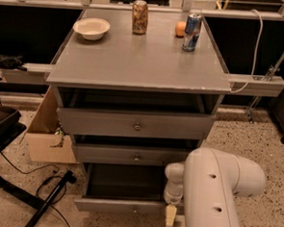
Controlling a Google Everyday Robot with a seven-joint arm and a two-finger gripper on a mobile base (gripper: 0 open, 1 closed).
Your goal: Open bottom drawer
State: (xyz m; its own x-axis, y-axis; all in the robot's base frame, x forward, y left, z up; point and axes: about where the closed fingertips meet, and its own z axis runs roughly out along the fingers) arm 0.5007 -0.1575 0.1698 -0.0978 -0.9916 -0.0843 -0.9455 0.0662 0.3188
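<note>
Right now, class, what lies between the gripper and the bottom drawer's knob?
Nothing, as the camera view shows: only the bare grey front of the bottom drawer. The gripper hangs at its right end, right of the knob.

- Lighting: diffuse, from overhead, moderate in strength, with a warm cast.
- Tabletop (135,62): evenly lit grey with a soft sheen and no hard glare.
- Bowl (91,28) and blue can (191,31): only faint, short shadows at their bases.
- Drawer recesses: deep shadow under the tabletop overhang.
- Bottom drawer (126,207): interior near black, with the front edge catching pale light from above.
- Robot arm (219,187): white shell, the brightest item in view, close to washing out along its top.
- Gripper (171,216): low in the camera view, at the bottom drawer's right front corner, cream and moderately lit.
- Floor (256,141): speckled, evenly lit on the right and dimmer at lower left.
- Background behind the tabletop: dark, with detail lost.
</note>
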